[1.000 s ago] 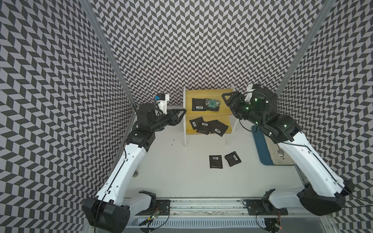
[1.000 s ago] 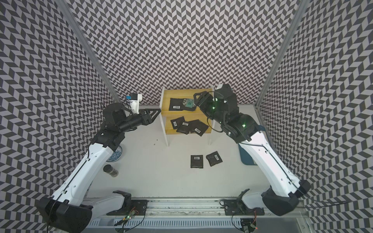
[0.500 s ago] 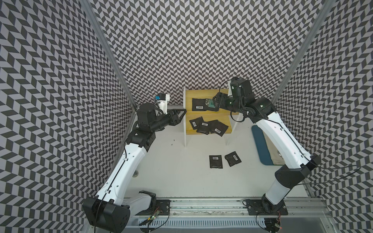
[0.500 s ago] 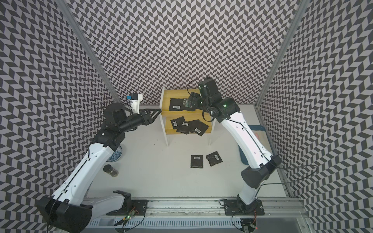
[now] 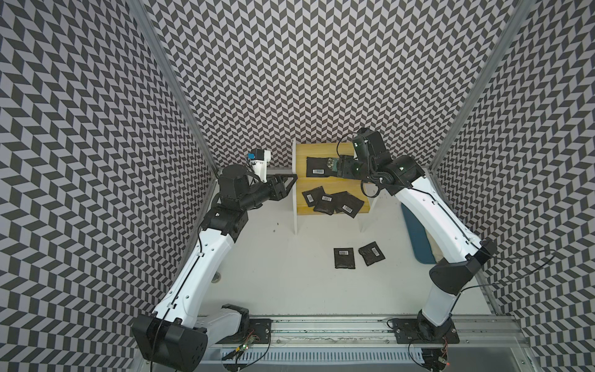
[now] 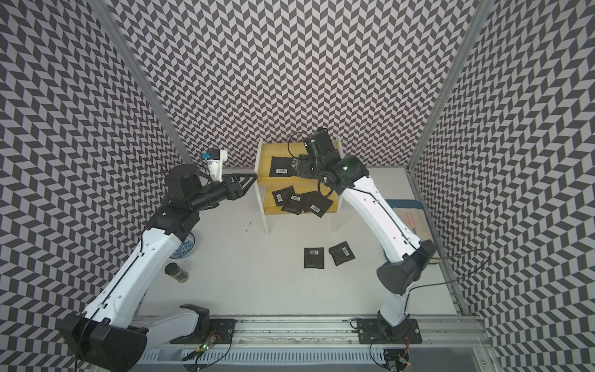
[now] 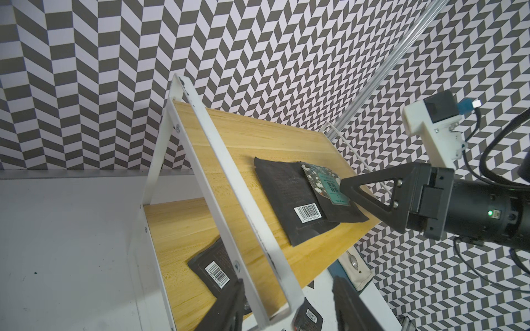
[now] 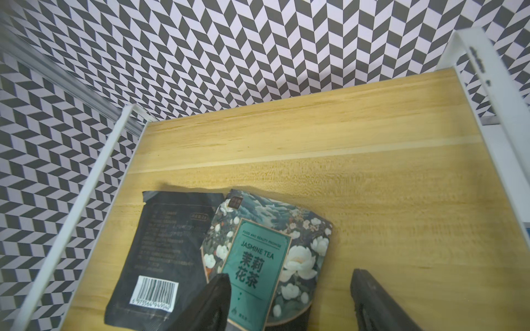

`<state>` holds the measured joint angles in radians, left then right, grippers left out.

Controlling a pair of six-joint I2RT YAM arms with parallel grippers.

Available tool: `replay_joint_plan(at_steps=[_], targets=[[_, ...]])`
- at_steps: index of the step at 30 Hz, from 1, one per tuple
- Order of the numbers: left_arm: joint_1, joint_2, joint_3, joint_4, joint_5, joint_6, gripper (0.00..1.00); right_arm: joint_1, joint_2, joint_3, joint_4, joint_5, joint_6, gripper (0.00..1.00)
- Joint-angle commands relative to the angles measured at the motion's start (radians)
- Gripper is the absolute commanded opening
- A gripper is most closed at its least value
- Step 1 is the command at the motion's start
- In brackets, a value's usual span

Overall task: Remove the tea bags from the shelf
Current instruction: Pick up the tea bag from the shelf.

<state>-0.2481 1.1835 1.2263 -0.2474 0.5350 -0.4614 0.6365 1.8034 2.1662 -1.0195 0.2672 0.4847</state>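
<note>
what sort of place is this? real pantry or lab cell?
Most likely a lab robot cell, not a pantry: chevron-patterned panels wall in three sides, the left arm and right arm are mounted on a front rail, and a small shelf holds tea bags.

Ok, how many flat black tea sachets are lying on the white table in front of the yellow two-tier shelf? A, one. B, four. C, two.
C: only a flat black barcode sachet and a tilted black sachet beside it lie on the white table, clear of the yellow-boarded shelf.
</note>
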Motion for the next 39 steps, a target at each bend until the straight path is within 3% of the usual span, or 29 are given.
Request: replay_joint_plan(at_steps=[1, 4, 14, 17, 22, 25, 39], targets=[[-0.002, -0.012, -0.008, 0.016, -0.009, 0.018, 0.53, 0.022, 0.035, 0.005, -0.115, 0.06, -0.036, 0.68], [-0.002, -0.012, -0.01, 0.017, -0.009, 0.018, 0.53, 0.044, 0.058, 0.018, -0.17, 0.114, -0.057, 0.67], [-0.002, -0.014, -0.016, 0.014, -0.02, 0.022, 0.53, 0.063, 0.065, -0.049, -0.169, 0.03, -0.065, 0.58], [-0.002, -0.015, -0.017, 0.014, -0.021, 0.023, 0.53, 0.063, 0.058, -0.087, -0.172, 0.052, -0.053, 0.49], [-0.002, -0.01, -0.017, 0.016, -0.02, 0.024, 0.53, 0.062, 0.047, -0.114, -0.169, 0.057, -0.047, 0.22], [-0.002, -0.011, -0.017, 0.016, -0.017, 0.021, 0.53, 0.062, 0.045, -0.11, -0.161, 0.055, -0.043, 0.17], [-0.002, -0.01, -0.007, 0.004, -0.025, 0.026, 0.53, 0.061, -0.062, -0.035, -0.032, 0.061, -0.026, 0.13]])
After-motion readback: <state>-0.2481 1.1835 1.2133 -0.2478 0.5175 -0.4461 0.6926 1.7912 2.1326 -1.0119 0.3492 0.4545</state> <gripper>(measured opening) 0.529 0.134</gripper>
